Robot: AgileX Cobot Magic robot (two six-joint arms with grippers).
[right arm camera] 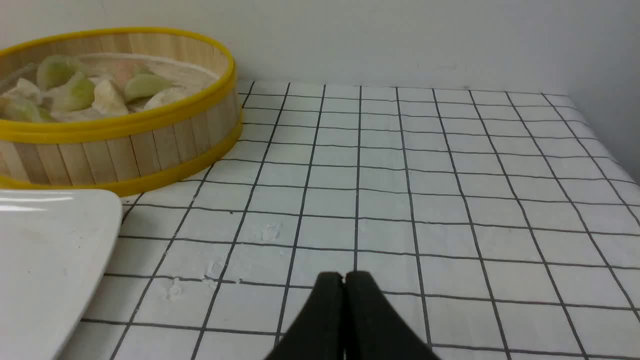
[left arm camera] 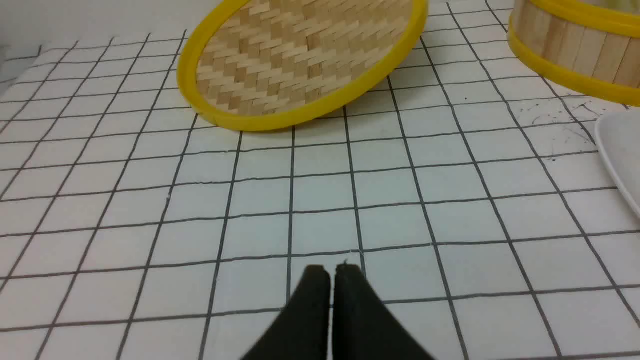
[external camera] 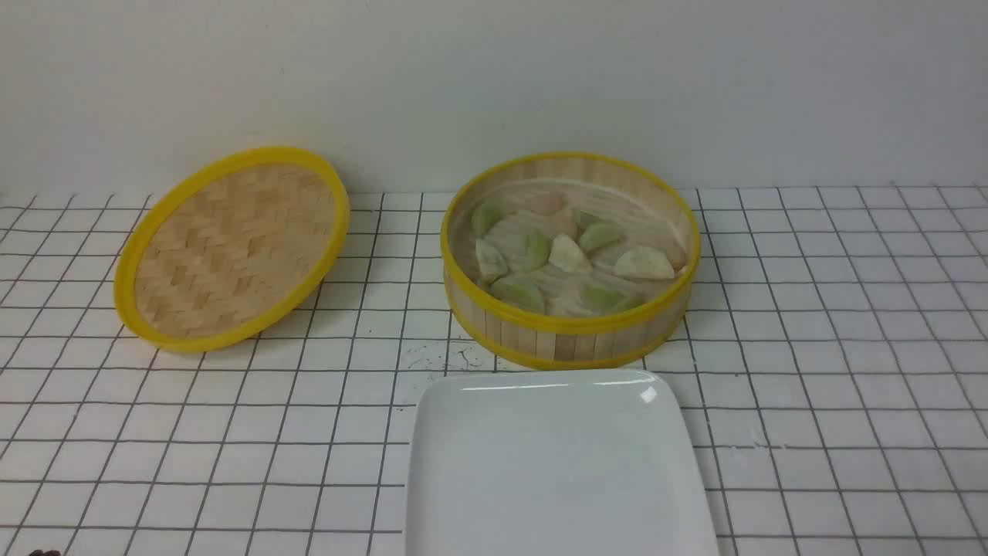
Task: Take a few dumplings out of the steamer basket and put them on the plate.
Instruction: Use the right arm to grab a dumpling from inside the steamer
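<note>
The steamer basket point(external camera: 571, 328) stands at the middle back of the table and holds several dumplings point(external camera: 570, 253), pale green, whitish and pinkish. It also shows in the right wrist view point(right arm camera: 125, 155) with dumplings point(right arm camera: 107, 97), and its wall shows in the left wrist view point(left arm camera: 575, 45). The white plate point(external camera: 556, 463) lies bare just in front of the basket; its edge shows in both wrist views point(left arm camera: 620, 150) point(right arm camera: 45, 250). My left gripper point(left arm camera: 331, 272) is shut and empty above the cloth. My right gripper point(right arm camera: 344, 277) is shut and empty above the cloth. Neither gripper shows in the front view.
The woven yellow-rimmed lid point(external camera: 231, 247) leans tilted at the back left, also in the left wrist view point(left arm camera: 300, 60). A white cloth with a black grid point(external camera: 834, 347) covers the table. A pale wall point(external camera: 494, 77) stands behind.
</note>
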